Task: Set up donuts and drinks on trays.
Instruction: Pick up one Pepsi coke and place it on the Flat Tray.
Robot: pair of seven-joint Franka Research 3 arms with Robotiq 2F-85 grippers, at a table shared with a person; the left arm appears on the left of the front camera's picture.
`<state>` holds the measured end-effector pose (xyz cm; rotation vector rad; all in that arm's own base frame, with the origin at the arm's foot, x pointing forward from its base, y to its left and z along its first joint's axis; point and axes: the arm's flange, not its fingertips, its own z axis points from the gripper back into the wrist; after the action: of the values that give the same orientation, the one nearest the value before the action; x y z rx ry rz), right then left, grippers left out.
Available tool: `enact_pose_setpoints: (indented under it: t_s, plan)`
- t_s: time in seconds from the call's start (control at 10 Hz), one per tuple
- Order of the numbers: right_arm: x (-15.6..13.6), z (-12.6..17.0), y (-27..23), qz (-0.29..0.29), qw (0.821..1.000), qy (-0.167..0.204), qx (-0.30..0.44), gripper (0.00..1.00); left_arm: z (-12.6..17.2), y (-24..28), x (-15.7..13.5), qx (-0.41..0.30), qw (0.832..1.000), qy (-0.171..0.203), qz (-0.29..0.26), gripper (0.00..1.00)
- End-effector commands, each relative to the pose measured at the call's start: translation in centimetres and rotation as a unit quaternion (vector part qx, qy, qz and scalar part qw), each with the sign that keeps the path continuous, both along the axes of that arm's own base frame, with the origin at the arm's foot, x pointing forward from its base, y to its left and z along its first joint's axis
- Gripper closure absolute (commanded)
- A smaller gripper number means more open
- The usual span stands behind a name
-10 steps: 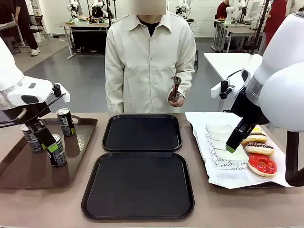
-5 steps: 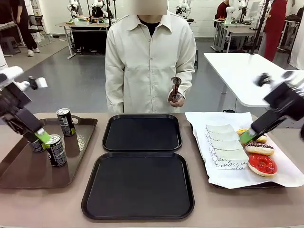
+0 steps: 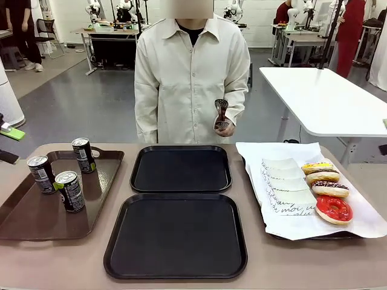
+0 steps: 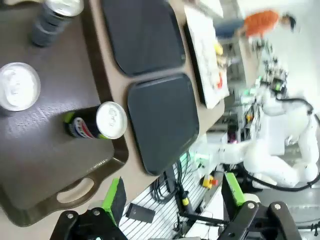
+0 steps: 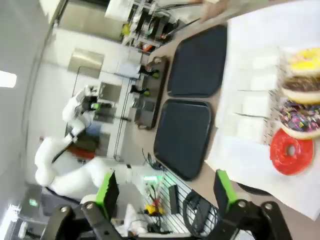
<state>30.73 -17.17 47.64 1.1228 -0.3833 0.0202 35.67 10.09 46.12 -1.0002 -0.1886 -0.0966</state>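
Observation:
Three dark drinks cans (image 3: 70, 191) (image 3: 40, 173) (image 3: 82, 154) stand upright on a brown tray (image 3: 36, 220) at the left. Several donuts lie on a white-paper-lined tray at the right: red-iced (image 3: 334, 208), chocolate-sprinkled (image 3: 330, 188), glazed (image 3: 322, 177) and yellow-topped (image 3: 319, 167). Two black trays, far (image 3: 181, 168) and near (image 3: 176, 234), lie bare in the middle. My left gripper (image 4: 173, 197) hangs open high above the near end of the brown tray (image 4: 60, 165), holding nothing. My right gripper (image 5: 165, 192) is open and high off the near right of the donuts (image 5: 291, 151).
Across the table stands a person holding metal tongs (image 3: 222, 113) at waist height. White paper sleeves (image 3: 284, 181) lie in a row left of the donuts. A white table (image 3: 326, 96) stands behind on the right.
Both arms have pulled up and outward off the table. The left gripper left the cans and the right gripper left the donuts, both with nothing in them.

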Motion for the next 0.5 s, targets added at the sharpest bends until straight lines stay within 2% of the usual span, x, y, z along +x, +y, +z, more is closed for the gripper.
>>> enact_pose_setpoints:
  t_s: [0.0, 0.2, 0.4]
  plan:
    - [0.6, -2.3, -3.0, -0.032, 0.998, 0.034, 0.034, 0.00, -1.1, 1.7, 0.4, -0.024, 0.999, -0.002, 0.029, 0.00]
    - [-0.5, -3.6, -5.3, -0.037, 0.997, 0.033, 0.057, 0.00, -2.5, 5.0, -0.1, -0.064, 0.996, 0.010, 0.065, 0.00]
    - [-1.4, -3.6, -6.2, -0.045, 0.997, 0.037, 0.053, 0.00, -3.5, 7.4, -0.6, -0.065, 0.995, 0.024, 0.078, 0.00]
